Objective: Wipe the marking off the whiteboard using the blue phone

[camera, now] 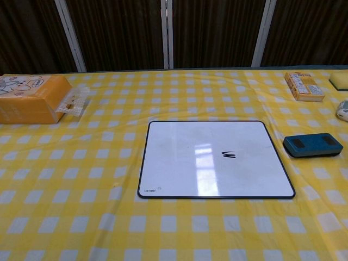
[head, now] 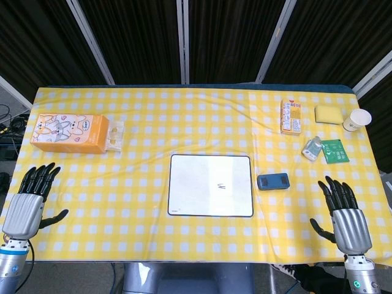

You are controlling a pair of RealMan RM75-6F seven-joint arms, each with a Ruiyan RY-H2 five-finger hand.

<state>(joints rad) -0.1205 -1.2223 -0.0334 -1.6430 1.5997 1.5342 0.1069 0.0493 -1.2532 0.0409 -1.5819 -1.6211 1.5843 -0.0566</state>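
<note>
From my head view, my left robot hand [head: 29, 199] sits over the near left corner of the table [head: 141, 116], fingers spread apart, thumb out to the side, holding nothing. My right robot hand [head: 344, 211] is at the near right corner, same story: fingers fanned out and empty. Between them lies the whiteboard [head: 211, 185], flat on the yellow checked cloth, with a small dark scribble [head: 222, 186] a little right of its middle. Just beside the board's right edge, apart from it, lies the blue phone [head: 273, 181], flat, well ahead of my right hand and untouched. At the far left is an orange tissue pack [head: 68, 133] with a clear wrapper [head: 115, 135] at its right end. At the far right I see a snack box [head: 291, 116], a yellow sponge [head: 329, 114], a paper cup [head: 356, 119], a green packet [head: 335, 150] and a small wrapped item [head: 312, 148] touching it.

Now the chest view: neither hand shows here. The whiteboard [camera: 212, 160] fills the middle, scribble [camera: 228, 155] right of center, glare below it. The blue phone [camera: 312, 145] lies just off the board's right edge. The tissue pack [camera: 30, 98] is at the left, the snack box [camera: 304, 86] at the far right.
</note>
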